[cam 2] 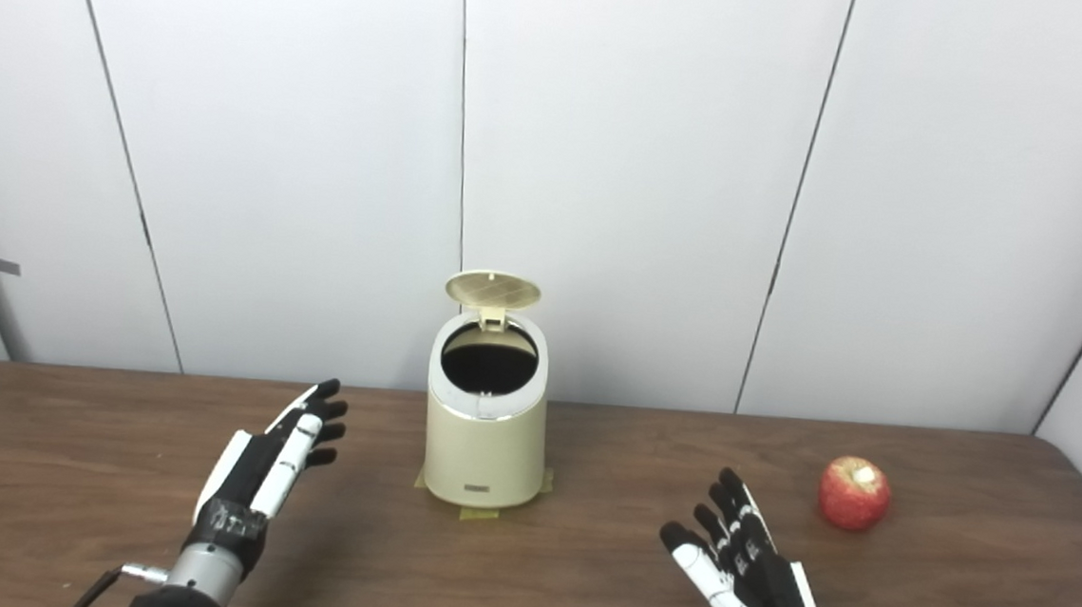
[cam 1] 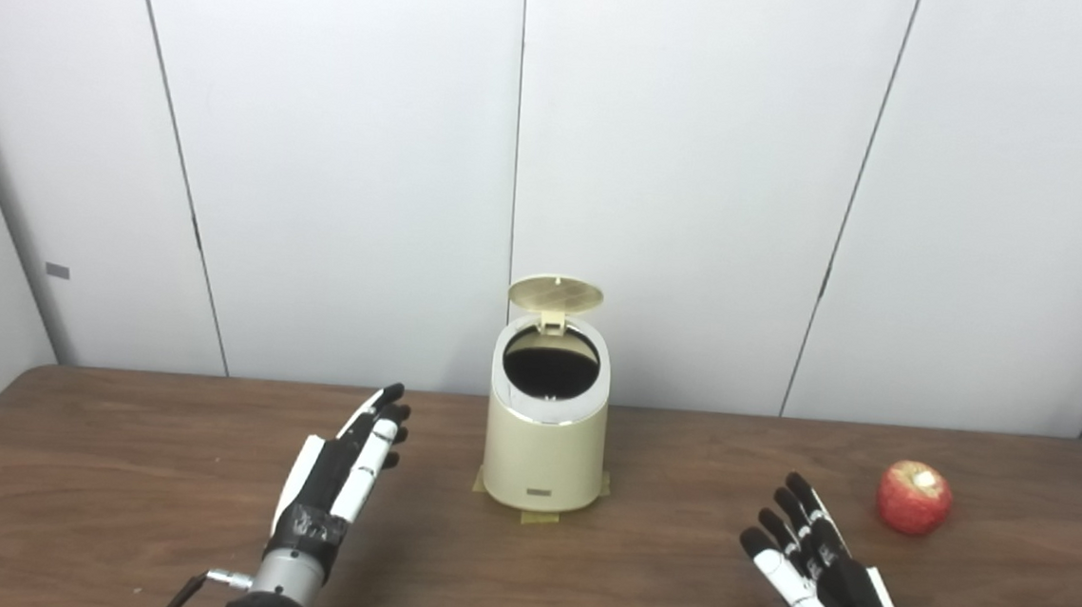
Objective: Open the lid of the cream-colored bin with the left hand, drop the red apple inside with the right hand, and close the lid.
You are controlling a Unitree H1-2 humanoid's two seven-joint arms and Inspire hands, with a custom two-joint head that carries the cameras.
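Observation:
The cream-colored bin (cam 1: 544, 447) stands at the middle of the brown table, taped down at its base. Its round lid (cam 1: 556, 293) is raised upright at the back, and the dark opening (cam 1: 551, 363) shows. A red apple (cam 1: 913, 498) rests on the table at the right, apart from everything. My left hand (cam 1: 346, 466) hovers to the left of the bin, open, fingers stretched toward it without touching. My right hand (cam 1: 817, 570) is low at the front right, open with fingers spread, short of the apple and to its left.
The brown wooden table (cam 1: 111, 464) runs the full width; its far edge meets white wall panels (cam 1: 703, 162) just behind the bin. Yellow tape (cam 1: 540, 516) holds the bin's base.

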